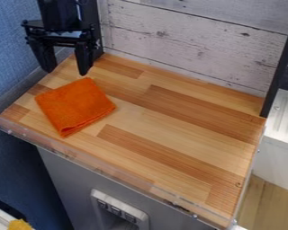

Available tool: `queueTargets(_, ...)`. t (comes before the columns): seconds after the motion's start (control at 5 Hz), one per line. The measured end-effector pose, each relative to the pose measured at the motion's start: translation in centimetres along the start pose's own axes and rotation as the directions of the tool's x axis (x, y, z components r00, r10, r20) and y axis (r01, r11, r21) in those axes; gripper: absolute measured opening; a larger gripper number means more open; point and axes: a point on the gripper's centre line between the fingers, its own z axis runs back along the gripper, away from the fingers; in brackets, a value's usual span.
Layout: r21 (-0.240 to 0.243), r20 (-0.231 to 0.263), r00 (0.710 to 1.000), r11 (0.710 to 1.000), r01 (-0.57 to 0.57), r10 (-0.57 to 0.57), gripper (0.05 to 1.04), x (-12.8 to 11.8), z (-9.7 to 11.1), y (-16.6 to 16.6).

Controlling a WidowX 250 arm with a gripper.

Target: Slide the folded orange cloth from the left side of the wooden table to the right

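At the upper left of the worktop, we see the black two-finger gripper hanging with its fingers set wide, nothing between them. Just beside the tips in our view lies the folded orange square cloth, flat and askew, toward the surface's left end; height of the tips above the wood, we cannot tell. For a sound hold, we judge, the fingers should straddle a raised fold or corner, come down lightly and close slowly, gathering every layer; a shallow pinch might lift one ply and open the fold. Materials: cloth matt and softly napped, layers visible along its near edge. Worktop of smooth, glued wooden strips, pale to reddish brown; low transparent plastic rim; whitewashed plank backboard, knotted; blue wall finely textured.
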Motion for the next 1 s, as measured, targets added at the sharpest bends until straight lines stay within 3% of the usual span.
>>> queueTargets(0.4,-0.003,0.020,0.987,0.987,-0.161,0.161,0.999,0.9,-0.2,0.1)
queueTargets(0.6,-0.002,0.012,0.975,0.975,-0.224,0.224,0.952,1.4,-0.6,0.2)
queueTargets(1.0,0.011,-0.015,0.957,0.957,-0.289,0.289,0.370,2.2,-3.7,0.3)
